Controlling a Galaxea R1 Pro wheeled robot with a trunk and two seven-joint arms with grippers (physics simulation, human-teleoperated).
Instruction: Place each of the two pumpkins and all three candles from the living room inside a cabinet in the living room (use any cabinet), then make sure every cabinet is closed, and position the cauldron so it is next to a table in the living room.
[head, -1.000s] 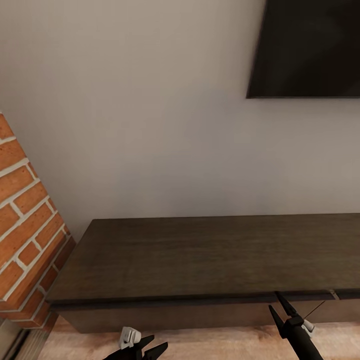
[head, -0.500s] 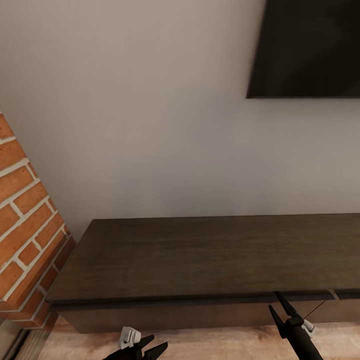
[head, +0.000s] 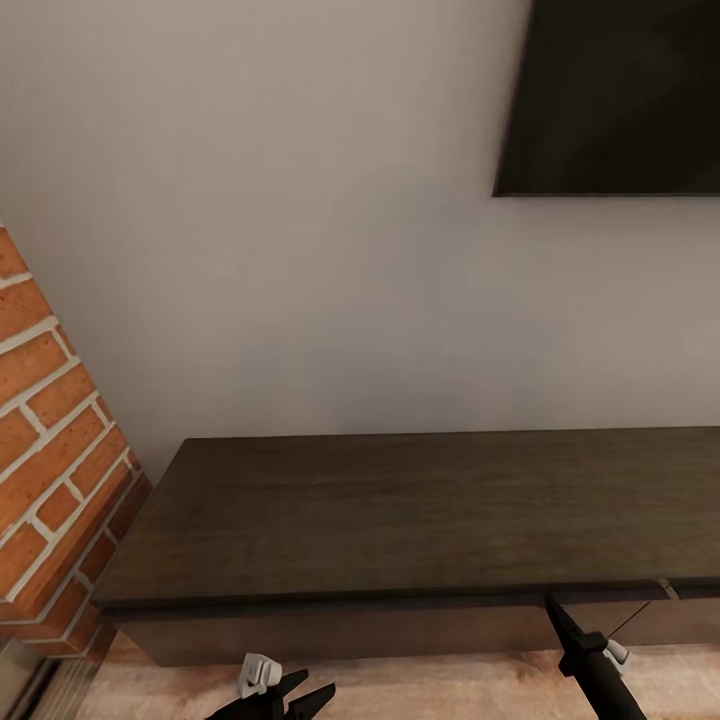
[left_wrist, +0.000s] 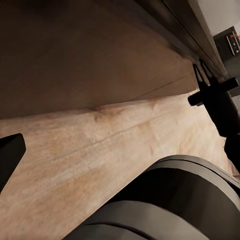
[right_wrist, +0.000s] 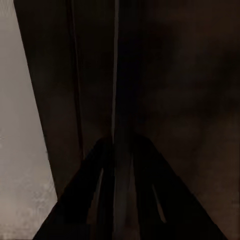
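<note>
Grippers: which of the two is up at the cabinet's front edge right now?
The right gripper: its fingertips reach the lip under the cabinet top, near the drawer seam. The left gripper sits low over the floor, short of the cabinet front.

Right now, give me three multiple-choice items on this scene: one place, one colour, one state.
1. Where is the right pincer?
A. At the front top edge of the cabinet
B. On the wall TV
C. Flat on the floor

2. What colour are the bricks of the chimney?
A. Grey
B. Red-orange
C. Blue

3. What state is the left pincer in?
A. Open, holding nothing
B. Shut on a candle
C. Shut on a pumpkin

Answers:
1 A: in the head view its tips meet the cabinet's front lip.
2 B: the bricks are red-orange with pale mortar.
3 A: its fingers are spread with nothing between them.
</note>
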